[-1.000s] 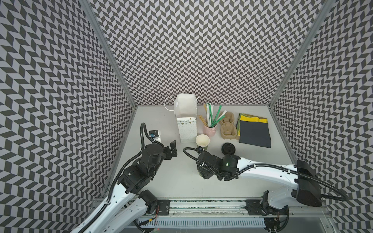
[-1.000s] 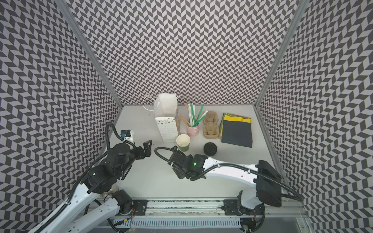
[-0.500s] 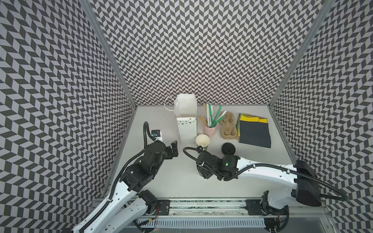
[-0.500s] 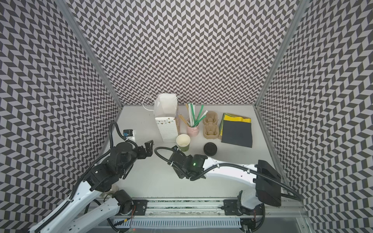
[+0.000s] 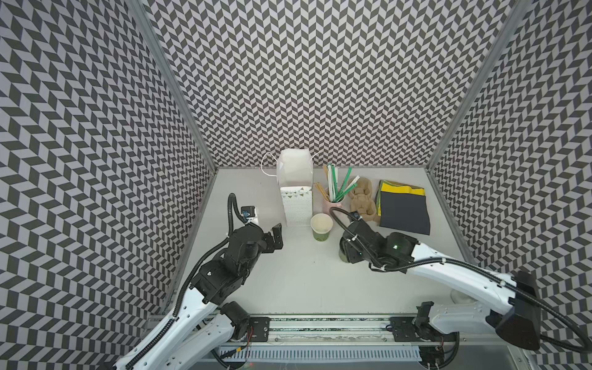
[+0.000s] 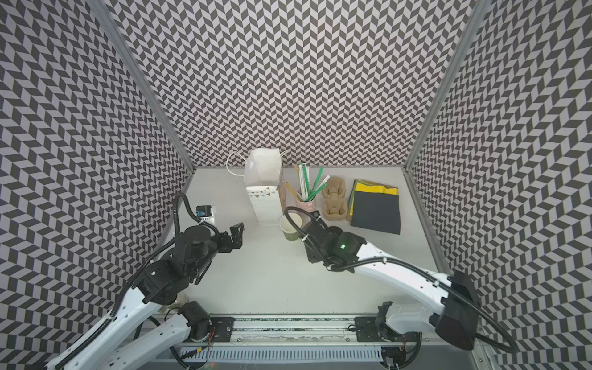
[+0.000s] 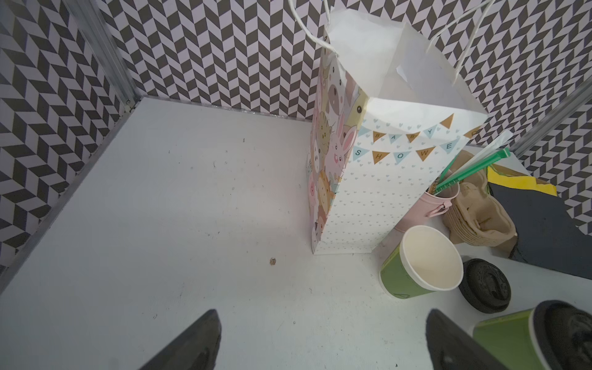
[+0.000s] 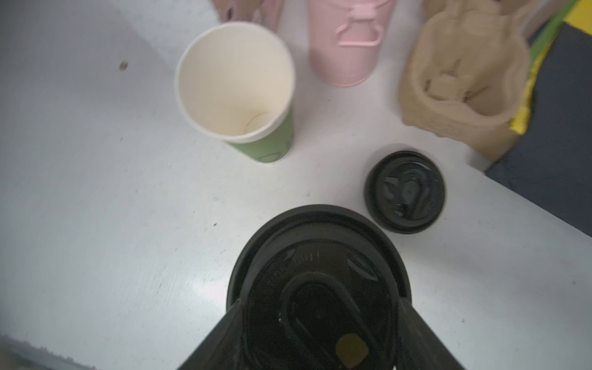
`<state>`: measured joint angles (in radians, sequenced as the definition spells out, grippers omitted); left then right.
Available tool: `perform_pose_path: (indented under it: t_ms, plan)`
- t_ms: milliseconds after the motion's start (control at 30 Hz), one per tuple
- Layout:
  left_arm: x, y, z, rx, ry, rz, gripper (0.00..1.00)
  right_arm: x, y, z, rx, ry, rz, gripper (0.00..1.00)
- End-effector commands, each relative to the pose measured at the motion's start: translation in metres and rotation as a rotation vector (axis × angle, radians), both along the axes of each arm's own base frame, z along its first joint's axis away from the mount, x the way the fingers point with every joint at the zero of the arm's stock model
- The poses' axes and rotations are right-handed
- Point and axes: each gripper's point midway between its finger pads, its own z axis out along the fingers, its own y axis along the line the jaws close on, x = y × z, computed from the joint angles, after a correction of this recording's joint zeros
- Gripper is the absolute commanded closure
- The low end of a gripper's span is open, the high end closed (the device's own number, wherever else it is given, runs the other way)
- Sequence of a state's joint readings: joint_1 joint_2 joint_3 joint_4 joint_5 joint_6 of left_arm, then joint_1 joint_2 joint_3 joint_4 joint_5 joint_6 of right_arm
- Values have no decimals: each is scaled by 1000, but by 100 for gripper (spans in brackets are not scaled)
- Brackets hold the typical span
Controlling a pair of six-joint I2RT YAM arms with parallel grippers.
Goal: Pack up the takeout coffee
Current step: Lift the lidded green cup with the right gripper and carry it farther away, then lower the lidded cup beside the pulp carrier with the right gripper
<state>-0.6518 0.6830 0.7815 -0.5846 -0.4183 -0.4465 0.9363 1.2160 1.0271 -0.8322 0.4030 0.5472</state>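
Note:
The takeout coffee (image 8: 317,256), a green cup with a black lid, is held upright above the table right of the open cup. My right gripper (image 8: 320,304) is shut on it from above, one finger against each side of the lid. In a top view only a dark green strip of the takeout coffee (image 5: 342,255) shows under the right gripper (image 5: 347,248). The left wrist view shows the takeout coffee (image 7: 525,339) at its edge. My left gripper (image 5: 277,237) hovers open and empty over bare table, left of the paper bag (image 5: 296,189).
A lidless green cup (image 5: 321,226) stands in front of the bag. A loose black lid (image 8: 405,192) lies beside it, hidden under my right arm in both top views. Behind are a pink cup of straws (image 5: 334,200), a cardboard cup carrier (image 5: 362,198) and dark folded cloths (image 5: 403,205).
My right gripper has moved to the right and now covers the loose lid in the top views. My left gripper has crept forward toward the bag, still open.

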Motion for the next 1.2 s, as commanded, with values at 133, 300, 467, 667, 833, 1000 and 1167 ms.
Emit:
perform_pose_path:
  t_ms: [133, 300, 467, 667, 833, 1000, 1167]
  plan:
    - [2, -5, -2, -2, -2, -22, 0, 18, -82, 11, -13, -60, -253, 44]
    - [1, -7, -2, -2, 0, -31, 0, 32, -119, 13, 28, -57, -365, 45]
    - [-1, -8, -1, -1, -5, -36, 0, 46, -157, 4, 47, -31, -480, 45]
    - [-3, -11, -1, 4, -7, -47, 0, 54, -183, -2, 27, -22, -583, 45]
    - [-6, -15, -2, 10, -5, -61, 0, 58, -193, -11, 0, 6, -626, 44]
    - [-7, -16, -2, 11, -6, -65, 0, 60, -194, -19, -10, 26, -629, 44]
    - [-8, -15, 0, 5, -13, -68, 0, 60, -194, -23, -18, 36, -635, 39]
